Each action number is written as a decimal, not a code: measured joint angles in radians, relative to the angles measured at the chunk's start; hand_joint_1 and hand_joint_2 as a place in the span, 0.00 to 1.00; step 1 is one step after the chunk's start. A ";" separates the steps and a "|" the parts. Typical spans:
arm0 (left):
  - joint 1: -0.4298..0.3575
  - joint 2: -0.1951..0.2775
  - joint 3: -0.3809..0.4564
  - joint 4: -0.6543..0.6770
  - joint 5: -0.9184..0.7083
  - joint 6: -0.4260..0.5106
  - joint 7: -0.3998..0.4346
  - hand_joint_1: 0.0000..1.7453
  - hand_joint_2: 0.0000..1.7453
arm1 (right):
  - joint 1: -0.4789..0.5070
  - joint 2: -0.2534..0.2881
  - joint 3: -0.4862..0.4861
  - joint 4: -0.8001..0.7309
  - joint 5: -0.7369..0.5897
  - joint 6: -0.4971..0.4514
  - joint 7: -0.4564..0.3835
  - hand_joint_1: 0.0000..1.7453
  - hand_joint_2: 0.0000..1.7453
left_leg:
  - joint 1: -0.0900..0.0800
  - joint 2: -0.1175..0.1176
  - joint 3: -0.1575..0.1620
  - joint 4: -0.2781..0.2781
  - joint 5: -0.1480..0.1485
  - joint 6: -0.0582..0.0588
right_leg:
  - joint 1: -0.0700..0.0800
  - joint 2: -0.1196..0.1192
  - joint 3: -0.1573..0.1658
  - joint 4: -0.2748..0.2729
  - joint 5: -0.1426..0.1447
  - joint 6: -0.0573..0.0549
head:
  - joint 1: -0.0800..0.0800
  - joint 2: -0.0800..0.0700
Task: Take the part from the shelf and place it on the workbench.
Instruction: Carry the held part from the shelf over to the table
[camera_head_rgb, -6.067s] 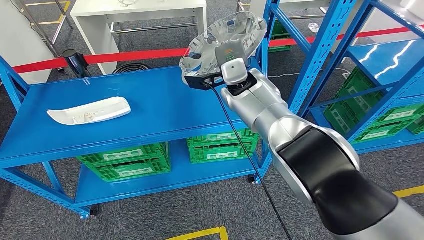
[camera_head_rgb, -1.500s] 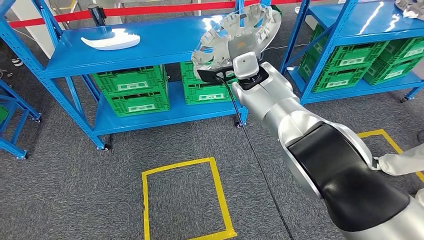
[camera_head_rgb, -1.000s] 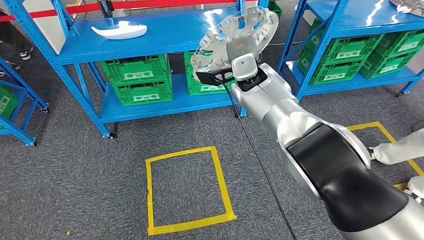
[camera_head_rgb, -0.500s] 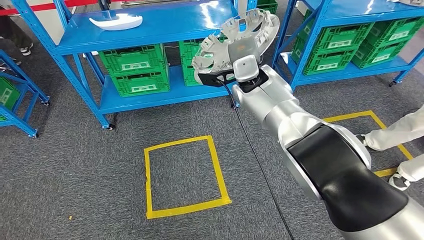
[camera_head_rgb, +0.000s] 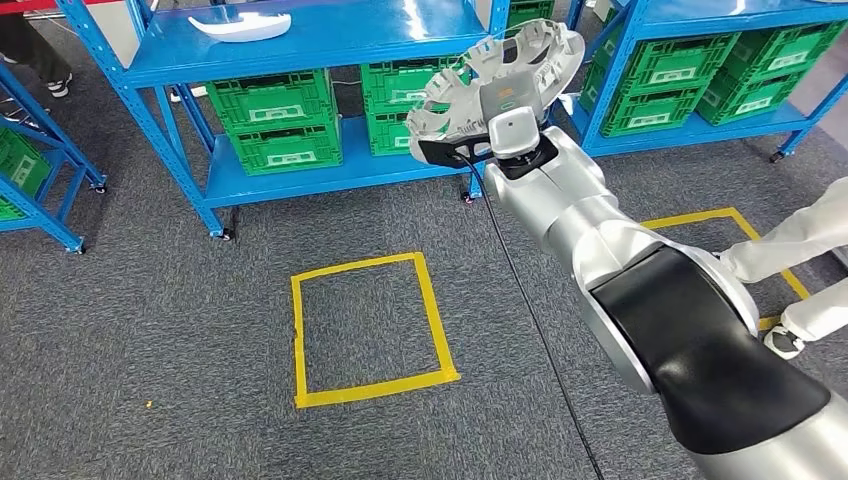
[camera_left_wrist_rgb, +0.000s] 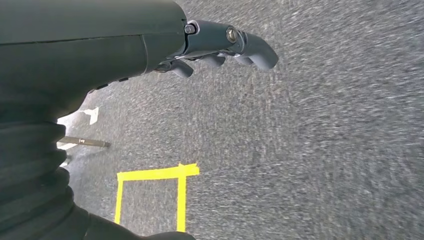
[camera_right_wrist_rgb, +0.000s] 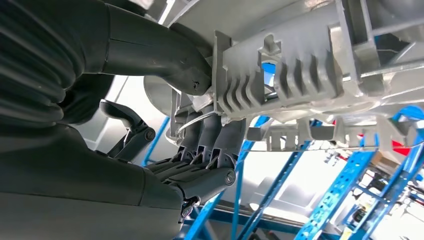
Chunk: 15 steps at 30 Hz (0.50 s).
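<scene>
The part (camera_head_rgb: 495, 85), a round silver casting, was already off the shelf (camera_head_rgb: 300, 45), gripped aloft by the right robot hand (camera_right_wrist_rgb: 200, 135); the left robot hand (camera_left_wrist_rgb: 225, 47) hung empty, fingers loosely apart; no desk was visible, so placing remained.

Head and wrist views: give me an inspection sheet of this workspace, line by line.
Surface: grey carpet floor with a yellow tape square; no workbench seen.
Job's things: round silver part held up in front of the blue shelf.
Clutter: white curved piece on the top shelf; green crates on the lower level.
Hands: right hand grips the part's rim; left hand hangs over the carpet holding nothing, fingers apart.
Cables: black cable running down along the right arm.
Surroundings: a person's white-clad legs at right; a second shelf with crates.
</scene>
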 joint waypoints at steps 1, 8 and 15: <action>-0.003 0.000 -0.001 0.000 -0.002 -0.003 0.001 0.00 1.00 | 0.000 -0.009 0.000 0.000 0.000 0.000 0.000 1.00 1.00 | 0.004 0.002 -0.010 -0.004 0.012 0.008 | 0.000 0.002 -0.011 0.021 -0.026 0.006 | 0.001 0.000; -0.012 -0.001 -0.009 0.000 -0.006 -0.019 0.005 0.00 1.00 | -0.001 -0.047 -0.005 0.000 -0.012 0.010 -0.029 1.00 1.00 | 0.008 0.007 -0.095 0.001 0.075 0.015 | -0.007 0.008 -0.022 0.269 -0.112 0.021 | 0.005 0.000; -0.023 0.000 -0.015 0.000 -0.006 -0.020 0.007 0.00 1.00 | 0.002 -0.055 -0.006 0.000 0.007 0.014 -0.035 1.00 1.00 | 0.009 -0.018 -0.142 0.011 0.114 -0.025 | -0.009 0.035 0.157 -0.012 -0.137 -0.004 | 0.005 0.000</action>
